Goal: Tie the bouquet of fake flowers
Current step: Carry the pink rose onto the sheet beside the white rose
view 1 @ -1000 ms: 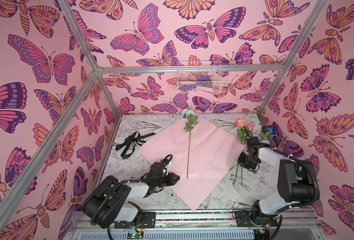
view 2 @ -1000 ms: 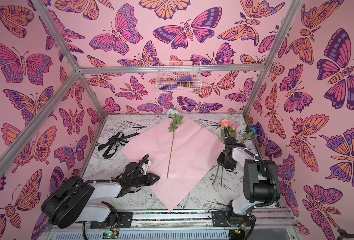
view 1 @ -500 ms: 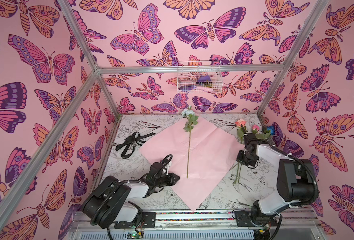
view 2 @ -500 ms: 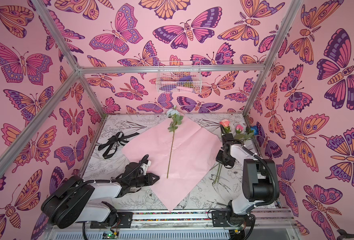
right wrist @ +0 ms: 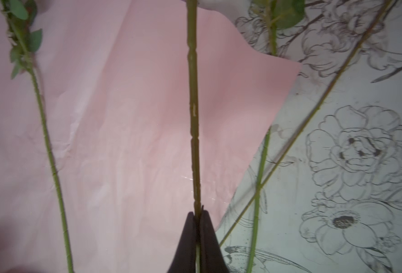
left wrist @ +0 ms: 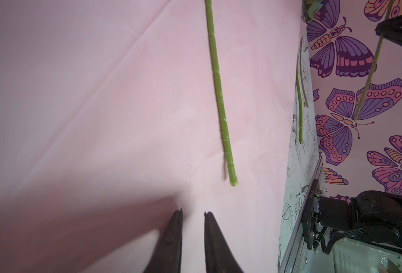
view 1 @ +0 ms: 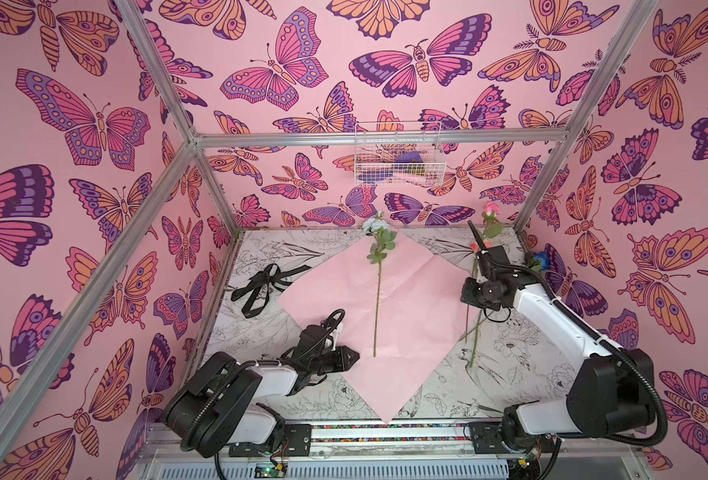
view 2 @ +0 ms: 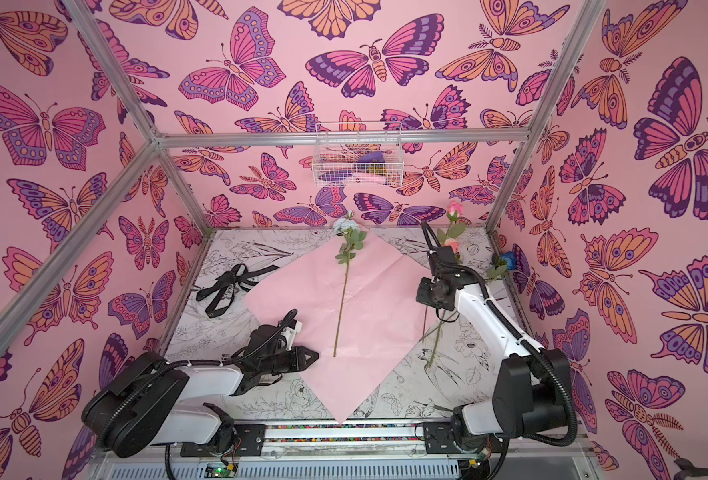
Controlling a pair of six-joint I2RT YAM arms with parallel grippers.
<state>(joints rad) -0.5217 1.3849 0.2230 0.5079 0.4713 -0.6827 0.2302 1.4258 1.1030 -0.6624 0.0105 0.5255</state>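
- While the one black ribbon (view 1: 260, 286) lies loose and untouched at the far left of the worktop (view 1: 510, 374), tying has not begun. I judge the step in hand to be gathering stems.
- Left claw (left wrist: 192, 212): its tips stand a narrow gap apart and grip nothing. It sits low over the one pink paper sheet (view 1: 418, 299), near the cut end of the stem lying there.
- One pale blue-white flower (view 1: 381, 245) lies along the middle of the sheet.
- Right claw (right wrist: 198, 214): pinched tight on the stem of one pink flower (view 1: 489, 208), which it holds raised by the sheet's right corner.
- A second pink flower (view 1: 475, 247) and one blue flower (view 1: 543, 257) lie on the worktop further right. That makes four flowers, with no bunch formed yet.
- Next move: carry the held flower left, lay it beside the pale stem with the blooms level, then let go.
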